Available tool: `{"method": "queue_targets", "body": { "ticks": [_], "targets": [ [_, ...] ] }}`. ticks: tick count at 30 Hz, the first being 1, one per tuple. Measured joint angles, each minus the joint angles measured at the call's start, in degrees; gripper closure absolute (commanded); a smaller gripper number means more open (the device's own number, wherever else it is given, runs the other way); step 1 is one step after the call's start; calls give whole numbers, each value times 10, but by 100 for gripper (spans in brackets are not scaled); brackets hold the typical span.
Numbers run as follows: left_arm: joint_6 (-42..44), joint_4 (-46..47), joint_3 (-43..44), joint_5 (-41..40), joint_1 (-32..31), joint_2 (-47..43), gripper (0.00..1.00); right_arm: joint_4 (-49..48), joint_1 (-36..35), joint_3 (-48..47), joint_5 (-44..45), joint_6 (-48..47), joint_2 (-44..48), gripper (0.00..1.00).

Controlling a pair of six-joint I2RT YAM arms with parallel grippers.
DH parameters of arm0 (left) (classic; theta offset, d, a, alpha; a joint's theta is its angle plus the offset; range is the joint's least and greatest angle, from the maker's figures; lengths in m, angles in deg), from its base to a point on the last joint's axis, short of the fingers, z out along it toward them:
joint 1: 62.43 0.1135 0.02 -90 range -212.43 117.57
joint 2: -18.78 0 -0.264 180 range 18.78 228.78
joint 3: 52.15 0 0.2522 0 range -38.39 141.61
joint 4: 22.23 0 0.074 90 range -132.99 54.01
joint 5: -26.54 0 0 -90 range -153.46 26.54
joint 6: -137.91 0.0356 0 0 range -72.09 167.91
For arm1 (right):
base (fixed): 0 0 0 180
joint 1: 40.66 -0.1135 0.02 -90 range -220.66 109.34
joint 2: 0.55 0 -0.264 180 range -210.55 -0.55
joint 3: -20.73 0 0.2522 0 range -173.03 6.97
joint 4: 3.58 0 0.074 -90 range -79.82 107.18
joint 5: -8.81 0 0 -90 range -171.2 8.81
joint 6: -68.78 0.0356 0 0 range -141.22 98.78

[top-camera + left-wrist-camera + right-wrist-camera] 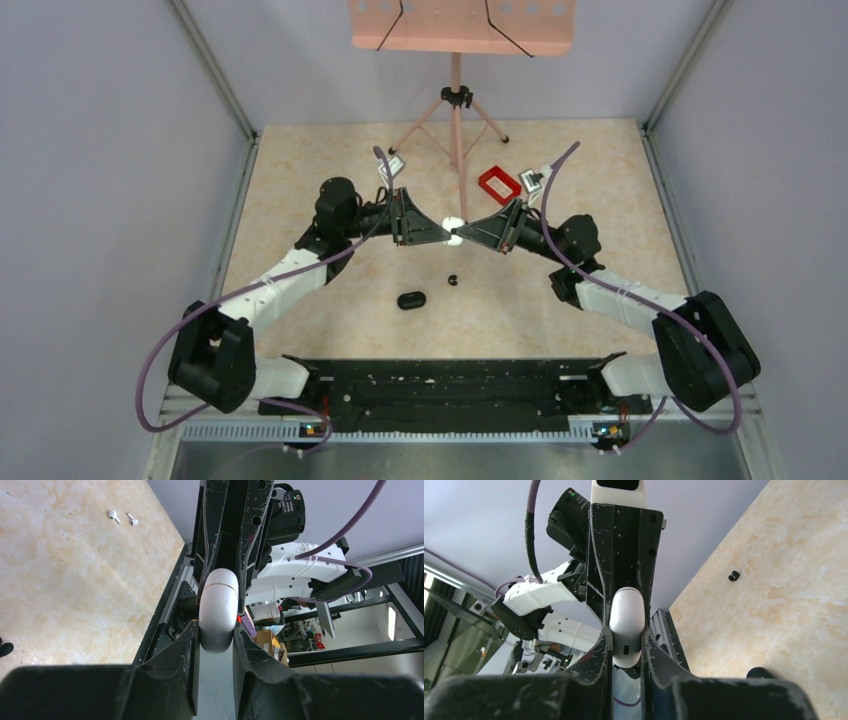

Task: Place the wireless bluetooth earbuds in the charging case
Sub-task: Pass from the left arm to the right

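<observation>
The glossy black oval charging case (410, 300) lies on the table in front of the arms, and its dark edge shows at the bottom of the right wrist view (760, 672). A tiny black earbud (452, 280) (734, 575) lies loose just right of it. Both grippers meet above the table's middle, away from these. My left gripper (443, 236) (216, 630) is shut on one end of a small white rounded pod (454, 230) (218, 600). My right gripper (464, 233) (626, 642) is shut on the other end (626, 612), fingers pressed against both its sides.
A red rectangular frame (498, 184) lies behind the right gripper. A pink stand's tripod (456, 110) stands at the back centre. Two small white stemmed earbuds (114, 516) (132, 520) lie on the table in the left wrist view. A black rail (440, 390) runs along the near edge.
</observation>
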Motion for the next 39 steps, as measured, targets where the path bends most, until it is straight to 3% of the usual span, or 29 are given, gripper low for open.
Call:
{"method": "queue_targets", "body": {
  "ticks": [6, 8, 10, 12, 14, 24, 30, 31, 33, 35, 36, 37, 38, 39],
  "targets": [
    [3, -8, -4, -5, 3, -10, 90, -19, 0, 0, -7, 19, -14, 100],
    [9, -20, -4, -10, 2, -19, 100, -19, 0, -3, -12, 20, -14, 100],
    [15, -26, -4, -13, 1, -25, 100, -19, 0, -5, -15, 21, -14, 99],
    [17, -30, -4, -15, 1, -28, 100, -15, 0, -9, -19, 19, -14, 82],
    [18, -31, -4, -16, 1, -30, 100, -11, 0, -12, -22, 19, -14, 73],
    [21, -36, -4, -19, 1, -30, 100, 0, -6, -23, -29, 19, -17, 64],
    [20, -36, -4, -19, 1, -30, 100, 2, -14, -31, -34, 19, -28, 69],
    [20, -36, -4, -19, 1, -30, 100, 2, -14, -31, -34, 19, -29, 74],
    [20, -36, -4, -18, 1, -30, 100, 1, -14, -34, -36, 21, -33, 97],
    [20, -36, -4, -19, 2, -31, 100, -2, -14, -34, -37, 24, -37, 100],
    [19, -37, -4, -19, 2, -31, 97, -5, -14, -34, -38, 24, -39, 100],
    [17, -37, -4, -19, 3, -32, 88, -8, -14, -34, -38, 25, -41, 100],
    [18, -37, -4, -19, 3, -32, 75, -10, -14, -34, -38, 26, -42, 100],
    [19, -39, -4, -19, 3, -33, 55, -11, -14, -34, -37, 27, -42, 100]
  ]
}}
